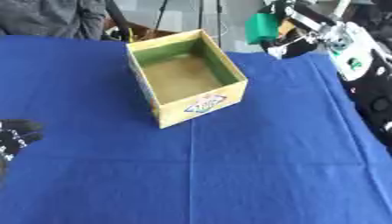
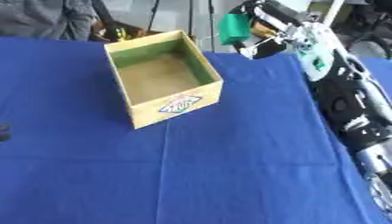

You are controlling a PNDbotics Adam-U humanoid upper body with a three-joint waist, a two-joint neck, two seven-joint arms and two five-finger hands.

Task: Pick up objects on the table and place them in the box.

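Beyond box [image 1: 187,74], right hand [image 2: 259,33] grips green object [image 2: 232,29].

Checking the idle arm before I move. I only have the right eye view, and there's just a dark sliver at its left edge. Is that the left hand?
Observer: Yes. The left eye view shows the left hand, black with white marks, at the left edge over the blue cloth.
Operator: Is it near the box?
Observer: No. It is apart from the yellow cardboard box, nearer the robot than the box's front corner, with bare cloth between them.
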